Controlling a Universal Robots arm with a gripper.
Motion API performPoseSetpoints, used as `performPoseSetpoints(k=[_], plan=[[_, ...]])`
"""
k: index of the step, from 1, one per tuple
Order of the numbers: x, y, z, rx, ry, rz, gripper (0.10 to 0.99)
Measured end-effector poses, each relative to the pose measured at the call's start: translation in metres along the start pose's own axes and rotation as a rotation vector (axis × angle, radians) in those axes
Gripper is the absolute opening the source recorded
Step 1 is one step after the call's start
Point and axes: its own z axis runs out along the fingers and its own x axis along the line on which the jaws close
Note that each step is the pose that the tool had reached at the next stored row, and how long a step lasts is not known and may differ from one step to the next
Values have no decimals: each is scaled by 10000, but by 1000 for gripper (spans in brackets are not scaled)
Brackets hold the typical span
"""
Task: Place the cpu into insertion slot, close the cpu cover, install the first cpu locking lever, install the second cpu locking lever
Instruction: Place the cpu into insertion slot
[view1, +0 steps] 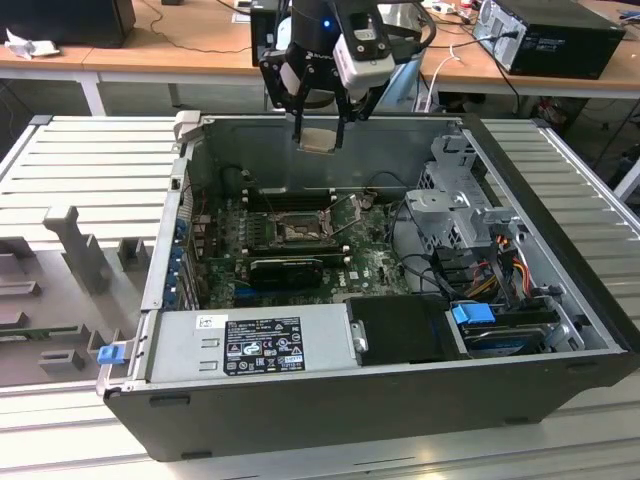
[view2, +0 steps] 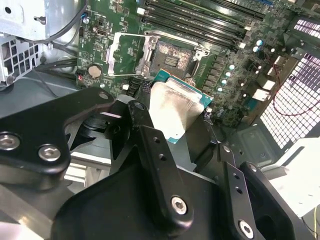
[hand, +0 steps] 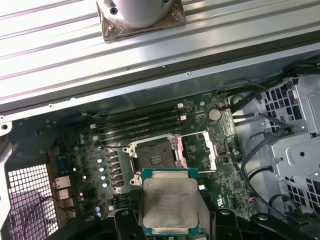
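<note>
The tool (view1: 320, 136) is gripping the chip (hand: 170, 207) by two opposite edges, its jaws closed on the sides. It is holding the chip level high over the open computer case (view1: 400, 400), well apart from the circuit board (view1: 375, 262).

The chip is looking light, stiff and flat. Its smooth metal top could slip, so the edges are the sensible place to hold it. Its underside and the socket's fine pins are probably fragile, so any tilted or rough contact would be risking damage.

The exterior view is giving the height, with the chip hanging well above the socket (view1: 297, 232) and touching nothing but the tool. Both wrist views are looking down past the chip onto the socket, whose dark pin field is lying bare, with the cover (hand: 198, 150) folded back just beside it. The second wrist view is adding the tool's black fingers (view2: 155, 165) running up to the chip's edge.
</note>
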Motion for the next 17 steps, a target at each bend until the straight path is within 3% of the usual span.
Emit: performPoseSetpoints(k=[9, 17], plan=[[0, 0, 0, -5, -21, 235, 529], [0, 0, 2, -9, -92, 1012, 529]])
